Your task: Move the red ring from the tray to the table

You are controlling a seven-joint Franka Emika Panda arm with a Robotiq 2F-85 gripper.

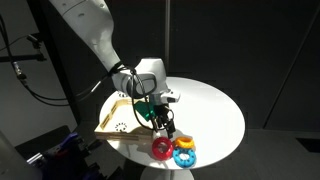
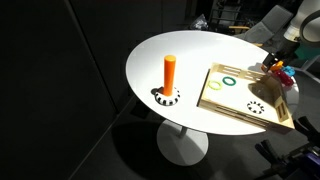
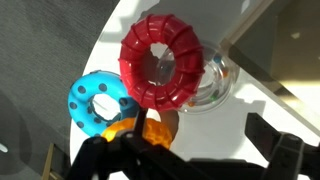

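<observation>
The red ring (image 1: 162, 148) lies on the white table (image 1: 215, 110) near its edge, outside the wooden tray (image 1: 112, 120). In the wrist view the red ring (image 3: 160, 60) rests partly over a clear round piece (image 3: 218, 85) and touches the blue ring (image 3: 98, 100). My gripper (image 3: 190, 150) is open and empty, its fingers apart over bare tabletop just beside the red ring. In an exterior view the gripper (image 1: 163, 126) hangs a little above the ring. The tray (image 2: 240, 100) also shows in both exterior views.
The blue ring sits beside the red one. A thin green ring (image 2: 229, 81) lies in the tray. An orange cylinder (image 2: 170, 73) stands upright on the table near the tray. The table edge runs close to the rings.
</observation>
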